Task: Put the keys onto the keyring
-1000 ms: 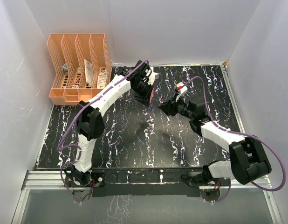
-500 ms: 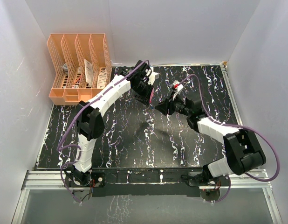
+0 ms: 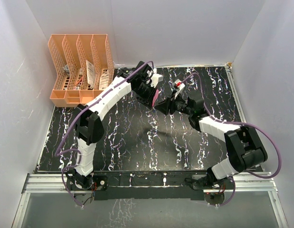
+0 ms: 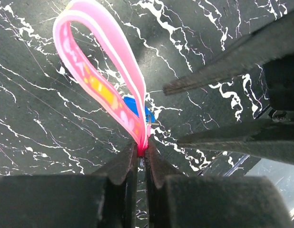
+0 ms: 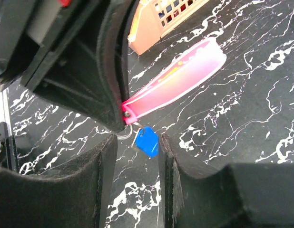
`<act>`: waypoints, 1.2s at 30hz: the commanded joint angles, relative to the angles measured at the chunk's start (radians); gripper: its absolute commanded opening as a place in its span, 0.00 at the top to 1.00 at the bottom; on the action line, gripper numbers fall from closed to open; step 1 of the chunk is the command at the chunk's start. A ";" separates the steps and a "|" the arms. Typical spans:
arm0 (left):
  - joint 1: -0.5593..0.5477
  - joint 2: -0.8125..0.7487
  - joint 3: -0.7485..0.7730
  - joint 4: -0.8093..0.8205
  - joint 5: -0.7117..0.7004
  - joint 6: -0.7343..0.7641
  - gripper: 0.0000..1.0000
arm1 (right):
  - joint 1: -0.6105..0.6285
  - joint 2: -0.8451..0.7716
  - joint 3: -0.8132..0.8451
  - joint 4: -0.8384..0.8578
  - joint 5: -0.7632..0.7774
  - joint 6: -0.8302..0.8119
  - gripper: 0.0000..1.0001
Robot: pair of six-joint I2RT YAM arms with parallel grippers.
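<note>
Keyring: soft, light strap, floppy; aloft, pinched at ring end.
Left gripper: clamped tight on that end.
Blue key: tiny, stiff, likely slippery; dangling at ring.
Right gripper: narrowly parted just short of key; best grip, flat head.

- Table: a flat black top with white marble-like veining. It lies beneath the fingertips of the left gripper and the right gripper, and spreads out on every side of them. It fills the background behind the fingers in both wrist views.
- Peach-orange plastic file rack: it has four upright slots and stands on the table's far-left corner, well apart from both pairs of fingers and to their left. One corner shows beyond the right fingers in the right wrist view.
- Silver metal rail: it runs along the table's near edge, well to the near side of both pairs of fingers.
</note>
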 commanded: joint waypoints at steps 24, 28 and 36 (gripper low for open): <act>-0.005 -0.105 -0.015 0.023 -0.056 -0.041 1.00 | 0.010 -0.070 0.011 0.064 0.098 0.239 0.62; -0.005 -0.072 0.019 0.037 -0.097 -0.112 1.00 | 0.046 -0.158 -0.036 0.006 0.195 0.095 0.62; -0.006 -0.036 0.032 0.111 -0.130 -0.230 1.00 | 0.157 -0.201 -0.032 -0.108 0.381 -0.116 0.64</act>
